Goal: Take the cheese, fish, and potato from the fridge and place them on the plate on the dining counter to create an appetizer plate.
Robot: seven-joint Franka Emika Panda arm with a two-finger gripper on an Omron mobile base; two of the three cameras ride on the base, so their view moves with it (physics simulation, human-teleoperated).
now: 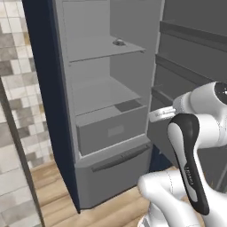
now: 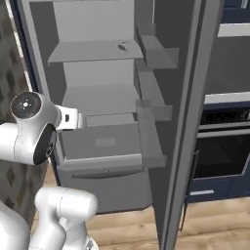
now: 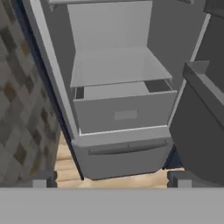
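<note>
Ahead of the wide-spread, empty gripper (image 3: pixel 112 178) stands the open fridge (image 3: pixel 124 114): flat matte grey shelves, boxy drawer, dark navy edge.

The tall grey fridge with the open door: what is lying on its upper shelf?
On the upper shelf of the tall grey fridge, one small silver-grey item lies near the back right; too small to identify. The pulled-out grey drawer hides most of its inside.
</note>
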